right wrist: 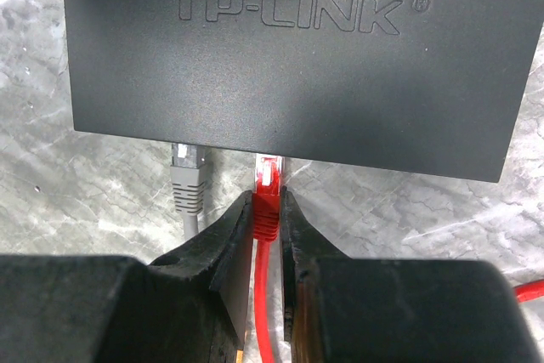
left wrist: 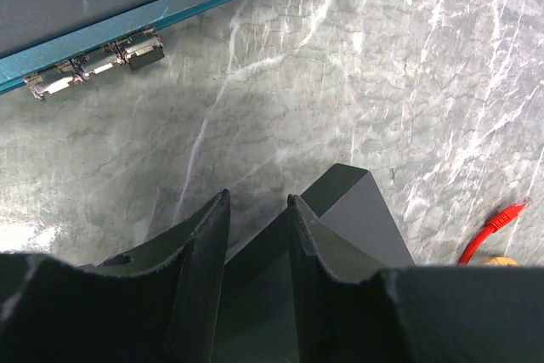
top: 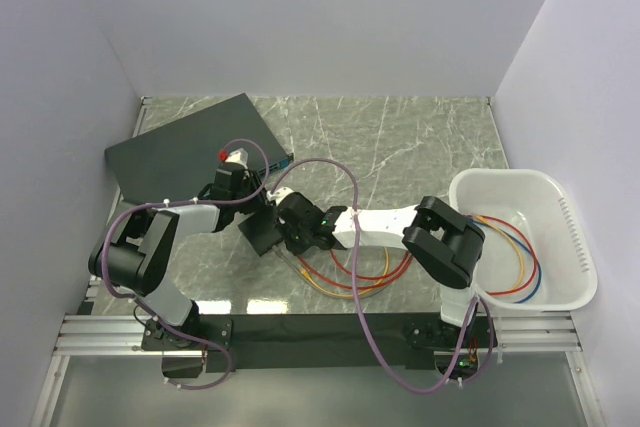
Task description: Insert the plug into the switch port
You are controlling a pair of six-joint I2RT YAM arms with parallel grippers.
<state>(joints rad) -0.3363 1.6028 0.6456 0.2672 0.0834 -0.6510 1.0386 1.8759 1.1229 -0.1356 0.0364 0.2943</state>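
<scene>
Right gripper (right wrist: 269, 200) pinches the red plug (right wrist: 270, 174), tip right at the switch (right wrist: 297, 65) edge. Left gripper (left wrist: 257, 203) is part open at the switch, not clamped on it, so a skewed push could jam it or slide the switch

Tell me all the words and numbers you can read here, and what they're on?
"TP-LINK" with a small ® sign: raised letters on top of the small black box.
On the large dark slab with the blue strip: no text shows.
Nothing else is readable.
</scene>
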